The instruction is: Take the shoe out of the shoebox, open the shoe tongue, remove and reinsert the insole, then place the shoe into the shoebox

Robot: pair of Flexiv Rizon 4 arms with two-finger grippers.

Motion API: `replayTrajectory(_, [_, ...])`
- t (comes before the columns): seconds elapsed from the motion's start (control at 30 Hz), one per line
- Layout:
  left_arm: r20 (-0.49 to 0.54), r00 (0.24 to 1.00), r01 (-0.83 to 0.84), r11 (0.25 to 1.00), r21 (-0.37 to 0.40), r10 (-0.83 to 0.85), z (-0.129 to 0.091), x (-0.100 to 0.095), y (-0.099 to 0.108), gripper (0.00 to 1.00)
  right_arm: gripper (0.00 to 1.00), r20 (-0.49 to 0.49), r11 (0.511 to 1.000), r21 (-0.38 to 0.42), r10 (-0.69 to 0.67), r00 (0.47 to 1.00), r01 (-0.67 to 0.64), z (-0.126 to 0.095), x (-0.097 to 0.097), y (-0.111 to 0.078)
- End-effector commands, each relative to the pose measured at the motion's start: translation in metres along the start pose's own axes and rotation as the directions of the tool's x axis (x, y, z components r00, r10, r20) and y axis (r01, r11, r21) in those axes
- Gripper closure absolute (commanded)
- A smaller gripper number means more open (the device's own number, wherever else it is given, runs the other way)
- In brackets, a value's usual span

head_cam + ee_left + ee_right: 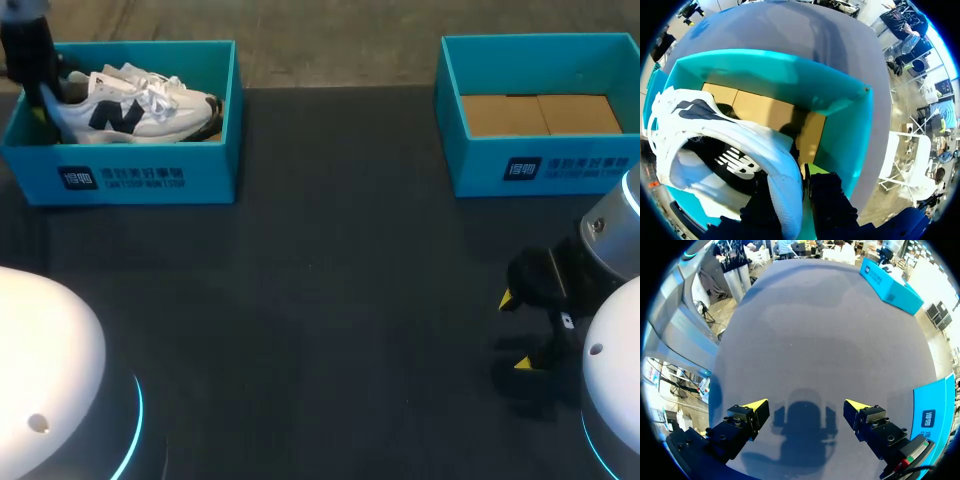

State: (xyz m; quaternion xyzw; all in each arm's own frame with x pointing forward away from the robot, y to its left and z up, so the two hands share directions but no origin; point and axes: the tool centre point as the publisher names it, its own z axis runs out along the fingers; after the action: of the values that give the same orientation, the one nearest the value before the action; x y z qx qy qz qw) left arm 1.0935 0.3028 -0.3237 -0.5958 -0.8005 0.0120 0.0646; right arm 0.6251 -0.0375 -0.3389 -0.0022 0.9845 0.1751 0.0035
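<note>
Nearest me, my right gripper (806, 407) is hovering low over the table (320, 300), fingers spread wide and holding nothing, waiting, I judge, to help with the tongue and insole. Farther off, my left gripper (800, 172) is pinching the heel of the shoe (140, 105), one finger inside and one outside, a good lifting grip. The shoe is lying in the left shoebox (150, 175). The second shoebox (540, 165) is sitting well apart to the right.

Left gripper (42, 100): arm cut off at the head view's corner, fingertips lost behind the shoe (140, 105) heel and the left shoebox (150, 180) wall. Left wrist view: yellow tips mostly buried by the heel collar. Right shoebox (540, 165) clipped at the edge. Right gripper (515, 330) half hidden under its own arm.
</note>
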Motion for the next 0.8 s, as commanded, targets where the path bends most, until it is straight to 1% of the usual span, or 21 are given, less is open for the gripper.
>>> replayTrajectory(0.03, [0.007,1.0,0.003,1.0,-0.014,-0.003,-0.017,0.001,-0.008,1.0,0.0,0.004,1.0,0.005,0.001,1.0,-0.001,0.0,0.002,0.001])
replayTrajectory(0.17, [0.019,1.0,0.0,1.0,-0.021,0.001,-0.027,0.0,-0.01,1.0,0.0,0.004,1.0,0.005,0.001,1.0,-0.001,0.0,0.002,0.001])
replayTrajectory(0.43, [0.01,1.0,-0.016,0.999,-0.042,0.016,-0.034,0.002,-0.015,1.0,0.0,0.004,1.0,0.005,0.001,1.0,-0.001,0.0,0.002,0.001])
replayTrajectory(0.8, [0.031,0.999,-0.024,0.997,-0.069,0.026,-0.067,0.007,-0.02,1.0,0.0,0.004,1.0,0.005,0.001,1.0,-0.001,0.0,0.002,0.001])
